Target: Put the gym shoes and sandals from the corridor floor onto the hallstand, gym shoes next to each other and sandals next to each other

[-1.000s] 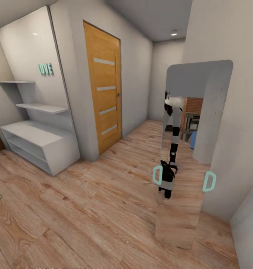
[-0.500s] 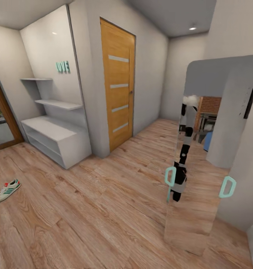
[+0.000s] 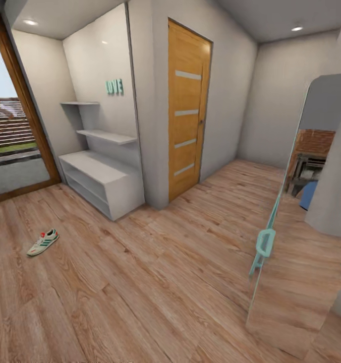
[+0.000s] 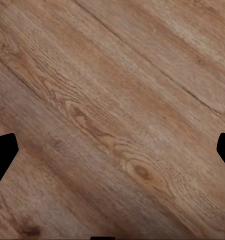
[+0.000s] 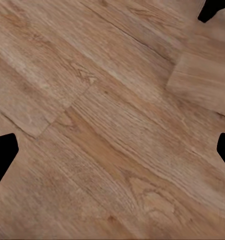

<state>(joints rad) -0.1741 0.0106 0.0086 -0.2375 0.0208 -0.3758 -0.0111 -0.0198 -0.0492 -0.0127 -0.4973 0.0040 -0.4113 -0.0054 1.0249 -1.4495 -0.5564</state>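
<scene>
gym shoe [image 3: 43, 242] on corridor floor [image 3: 140, 282] | well apart from hallstand [image 3: 102, 184]

I am seeing one gym shoe [image 3: 43, 242] lying upright on the floor [image 3: 155, 282], well apart from the grey rack [image 3: 102, 181], which is standing against the wall.

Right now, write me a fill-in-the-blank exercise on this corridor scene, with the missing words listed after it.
1. One gym shoe lies on the ____, apart from the hallstand.
2. The teal letters on the wall above the hallstand spell ____.
3. The wooden door right of the hallstand is ____.
4. The left gripper hangs open over bare ____ flooring.

Missing words: floor; LOVE; closed; wood
</scene>
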